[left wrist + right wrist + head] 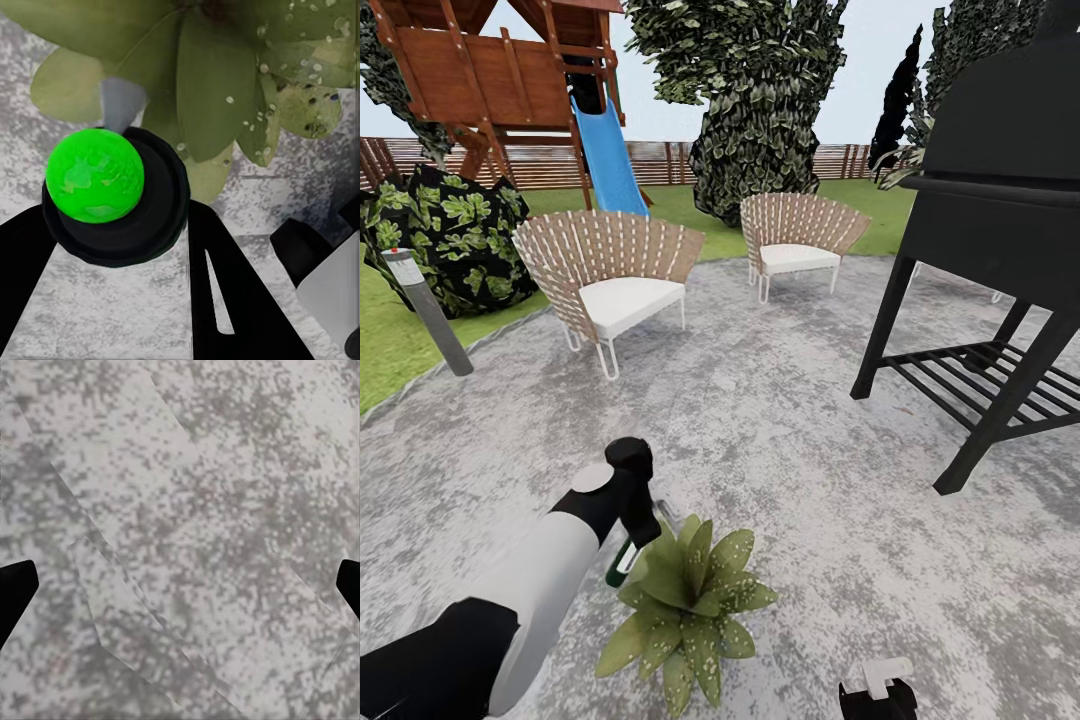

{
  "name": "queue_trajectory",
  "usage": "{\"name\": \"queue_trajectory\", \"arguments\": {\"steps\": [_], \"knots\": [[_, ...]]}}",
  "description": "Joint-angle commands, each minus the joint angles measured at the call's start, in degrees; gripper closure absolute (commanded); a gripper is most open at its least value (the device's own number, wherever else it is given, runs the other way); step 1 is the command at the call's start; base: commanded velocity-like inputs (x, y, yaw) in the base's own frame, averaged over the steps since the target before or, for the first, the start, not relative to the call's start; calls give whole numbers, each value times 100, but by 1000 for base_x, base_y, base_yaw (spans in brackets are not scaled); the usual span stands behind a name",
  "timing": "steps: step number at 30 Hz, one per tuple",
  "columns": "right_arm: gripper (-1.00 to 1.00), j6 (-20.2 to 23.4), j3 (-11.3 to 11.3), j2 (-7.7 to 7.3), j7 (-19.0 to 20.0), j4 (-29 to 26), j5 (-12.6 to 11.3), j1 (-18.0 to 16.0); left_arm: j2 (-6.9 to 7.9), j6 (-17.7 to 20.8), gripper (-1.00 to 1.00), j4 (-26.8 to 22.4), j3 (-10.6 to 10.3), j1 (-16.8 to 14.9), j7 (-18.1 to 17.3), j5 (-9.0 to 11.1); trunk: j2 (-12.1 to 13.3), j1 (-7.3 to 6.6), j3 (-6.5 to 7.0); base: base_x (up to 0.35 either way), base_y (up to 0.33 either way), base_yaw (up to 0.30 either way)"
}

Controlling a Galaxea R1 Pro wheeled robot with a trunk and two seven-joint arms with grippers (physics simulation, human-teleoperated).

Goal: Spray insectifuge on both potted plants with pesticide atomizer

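Garden furniture stood on the patio.
Two wicker chairs (615, 275) (798, 243) sat far; a black grill stand (995, 240) right, grey bollard lamp (428, 312) left.

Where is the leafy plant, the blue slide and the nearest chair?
potted plant (685, 600), head view, middle of its speckled leaves
blue slide (607, 160), head view, middle of the chute
wicker chair (628, 300), head view, its white seat cushion

The left arm (530, 590) reaches from the head view's 7 o'clock corner toward centre, white forearm ending in a black wrist bent downward. In its wrist view the left gripper (120, 247) has two black fingers (225, 292) clamped against a bottle. The right gripper (180, 585) spreads wide, fingertips (13, 592) at opposite edges; its wrist (877, 692) peeks in at 5 o'clock.
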Motion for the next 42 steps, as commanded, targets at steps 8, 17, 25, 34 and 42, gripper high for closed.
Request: {"name": "queue_trajectory", "arguments": {"steps": [8,17,25,34,42], "knots": [[-100,-17,48,6,-23,3,-27,-2,184,26,100,2,200,307,211,4,-2,-1,-5,0,0,0],[-100,-18,48,6,-23,3,-26,-2,77,25,100,-186,203,329,301,339,-2,-1,-5,0,0,0],[-100,-18,48,6,-23,3,-27,-2,96,16,100,-148,189,329,304,343,-2,-1,-5,-139,-33,0],[-100,-14,48,6,-23,3,-27,-2,117,16,100,-126,196,329,312,335,-2,-1,-5,-297,108,-167],[-100,-14,48,6,-23,3,-27,-2,124,16,100,-121,198,330,312,334,-2,-1,-5,-132,285,-287]]}}
